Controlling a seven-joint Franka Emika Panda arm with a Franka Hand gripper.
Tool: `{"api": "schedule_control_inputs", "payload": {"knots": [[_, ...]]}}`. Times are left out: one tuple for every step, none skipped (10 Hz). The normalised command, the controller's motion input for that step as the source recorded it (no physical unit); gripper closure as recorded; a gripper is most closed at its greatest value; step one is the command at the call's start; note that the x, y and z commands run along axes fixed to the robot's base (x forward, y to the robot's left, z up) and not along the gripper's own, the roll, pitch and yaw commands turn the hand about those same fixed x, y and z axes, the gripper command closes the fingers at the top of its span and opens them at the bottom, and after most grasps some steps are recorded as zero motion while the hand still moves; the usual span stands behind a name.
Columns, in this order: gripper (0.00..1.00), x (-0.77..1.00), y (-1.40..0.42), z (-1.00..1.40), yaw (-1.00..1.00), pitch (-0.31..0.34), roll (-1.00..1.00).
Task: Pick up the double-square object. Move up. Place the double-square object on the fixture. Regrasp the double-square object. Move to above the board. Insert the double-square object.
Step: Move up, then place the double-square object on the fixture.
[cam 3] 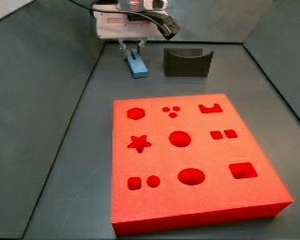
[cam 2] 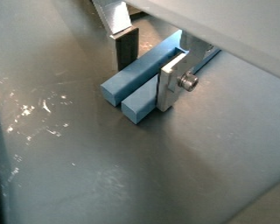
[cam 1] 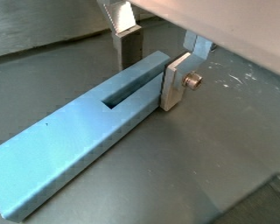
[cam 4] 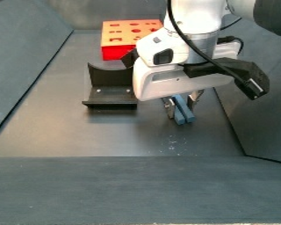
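I see the gripper point(cam 1: 152, 66) down at the floor, its silver fingers point(cam 1: 177, 80) straddling one end of the double-square object point(cam 1: 84, 131), plates at both long sides; I cannot tell whether they are pressing it. The light-blue bar lies flat on the grey floor point(cam 3: 78, 141). In a side view the fixture point(cam 3: 187, 62) stands at three o'clock of it, apart, and the board point(cam 3: 190, 159) lies toward five o'clock with bare floor between.
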Motion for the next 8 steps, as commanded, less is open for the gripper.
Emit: {"api": "schedule_control_inputs", "payload": {"knots": [[1.00,0.00,0.00,0.83,0.00,0.000,0.00],[1.00,0.01,-0.01,0.83,-0.02,0.000,0.00],[1.00,-0.02,-0.01,0.73,-0.02,0.021,0.01],[1.00,-0.03,0.00,0.61,-0.03,0.032,0.02],[1.00,-0.02,0.00,0.43,-0.03,0.044,0.05],[1.00,-0.02,0.00,0.28,-0.03,0.053,0.06],[1.00,0.00,0.00,1.00,0.00,0.000,0.00],[1.00,0.00,0.00,1.00,0.00,0.003,0.01]]}}
